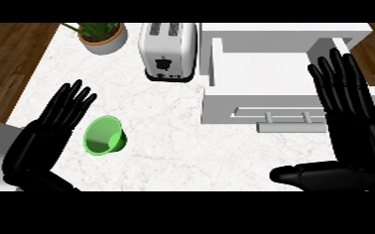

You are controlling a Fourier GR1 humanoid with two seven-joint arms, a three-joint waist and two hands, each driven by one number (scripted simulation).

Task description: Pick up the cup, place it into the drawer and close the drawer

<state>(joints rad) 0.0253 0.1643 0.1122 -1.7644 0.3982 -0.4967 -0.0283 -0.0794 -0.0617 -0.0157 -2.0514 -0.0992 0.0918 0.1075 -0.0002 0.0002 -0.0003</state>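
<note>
A green cup (pixel 104 135) lies tilted on the white marble counter at the lower left, its mouth facing up toward me. Just left of it my left hand (pixel 45 139) rests open with straight fingers, apart from the cup. At the right stands a white drawer (pixel 256 64), pulled open, its front panel and handle (pixel 290 124) facing me; nothing shows inside it. My right hand (pixel 343 124) is open over the drawer's right end, fingers straight and thumb stretched out to the left.
A white toaster (pixel 168 49) stands at the back middle, close to the drawer's left wall. A potted plant (pixel 102 35) sits at the back left. Brown wooden floor (pixel 18 54) shows beyond the counter's left edge.
</note>
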